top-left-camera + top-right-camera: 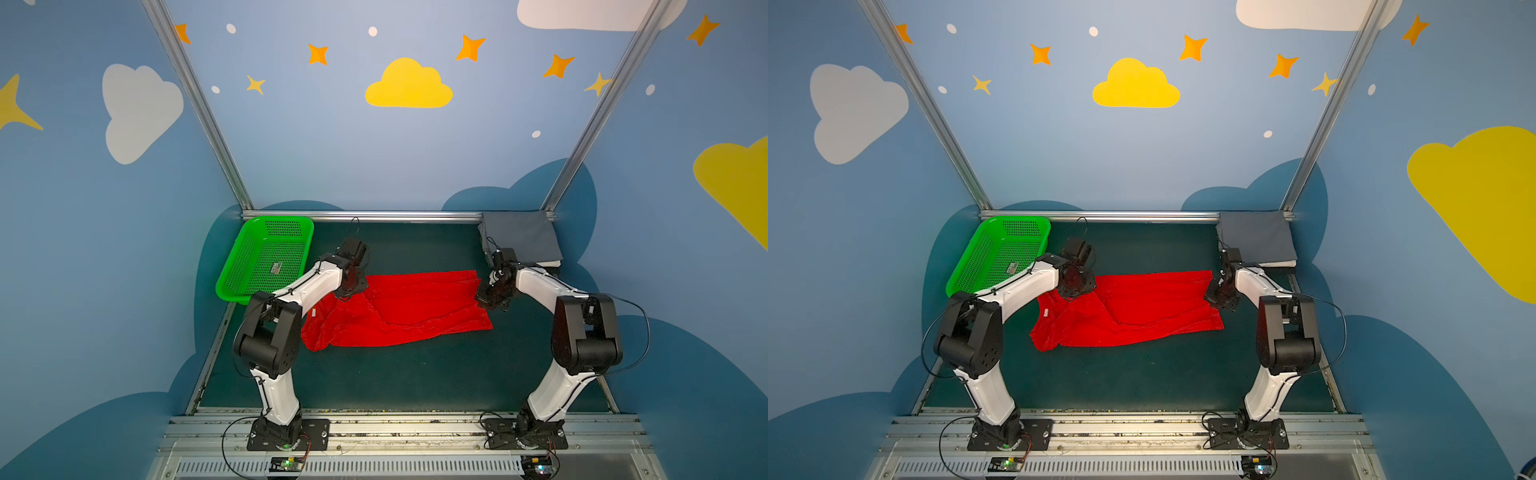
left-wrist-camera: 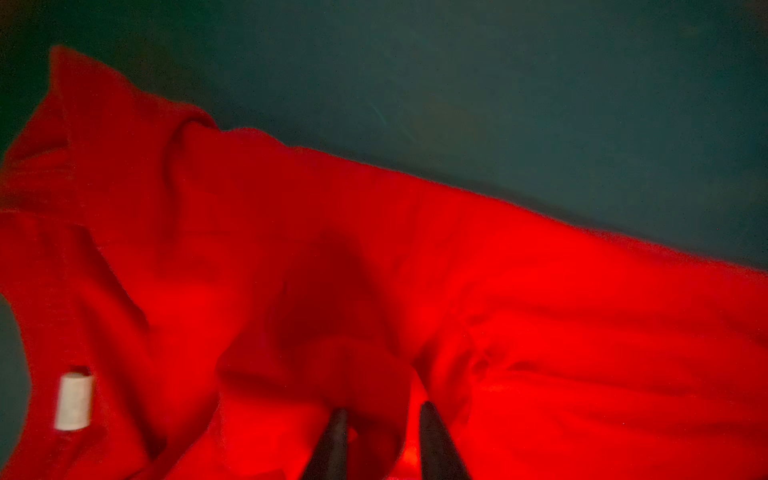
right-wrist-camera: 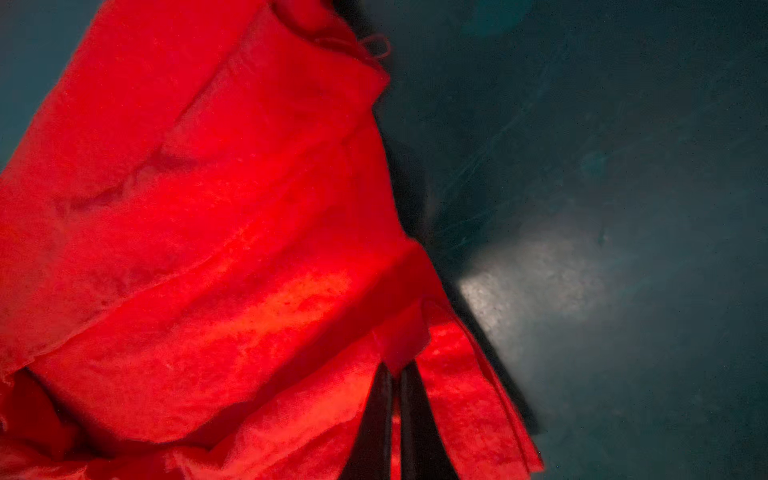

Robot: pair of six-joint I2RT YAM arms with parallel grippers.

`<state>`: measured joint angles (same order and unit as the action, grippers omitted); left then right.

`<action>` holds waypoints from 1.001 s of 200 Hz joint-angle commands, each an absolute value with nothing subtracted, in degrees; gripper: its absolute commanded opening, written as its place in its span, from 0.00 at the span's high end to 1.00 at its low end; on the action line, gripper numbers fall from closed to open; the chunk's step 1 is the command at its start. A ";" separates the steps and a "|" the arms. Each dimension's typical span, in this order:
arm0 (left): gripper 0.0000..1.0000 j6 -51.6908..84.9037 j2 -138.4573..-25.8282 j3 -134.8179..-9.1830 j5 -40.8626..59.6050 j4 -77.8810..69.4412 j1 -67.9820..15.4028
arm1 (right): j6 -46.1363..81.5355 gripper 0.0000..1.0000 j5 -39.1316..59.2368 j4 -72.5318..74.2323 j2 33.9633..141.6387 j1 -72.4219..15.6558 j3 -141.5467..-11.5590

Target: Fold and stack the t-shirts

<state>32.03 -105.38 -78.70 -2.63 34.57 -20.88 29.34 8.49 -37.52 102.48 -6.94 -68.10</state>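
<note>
**Red t-shirt at mid-fold.** In a top view, the red t-shirt [image 1: 415, 307] lies spread and creased across the middle of the dark green table [image 1: 395, 374], with its white neck label [image 1: 314, 312] at the left end. The left hand [image 1: 345, 295] stands at the shirt's upper left corner. The left wrist view shows its fingers [image 2: 338, 444] spread apart over the cloth. The right hand [image 1: 490, 298], at the shirt's right edge, is pressed together, pinching a fold of red fabric. A folded grey shirt [image 1: 519, 239] tops a stack at the table's upper right. A green basket [image 1: 237, 266] sits at the upper left.
</note>
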 commanded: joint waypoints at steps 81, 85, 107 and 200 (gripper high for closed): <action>0.17 29.11 -92.83 -73.17 -6.24 26.35 -25.31 | 25.66 0.42 5.79 -41.48 98.66 -7.64 -67.49; 0.15 29.01 -92.14 -72.03 -6.16 25.94 -26.30 | 25.52 0.42 6.06 -41.48 98.47 -7.77 -67.46; 0.14 29.95 -89.35 -67.92 -6.09 24.34 -31.54 | 24.81 0.51 8.04 -41.66 97.51 -9.53 -67.09; 0.15 36.65 -84.18 -59.81 -10.02 23.67 -34.60 | 21.20 0.84 11.82 -41.33 102.35 -20.58 -67.62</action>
<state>35.44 -85.01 -59.99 -7.97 23.90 -35.22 22.04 10.81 -40.82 99.63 -19.73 -67.18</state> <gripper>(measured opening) 0.850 0.169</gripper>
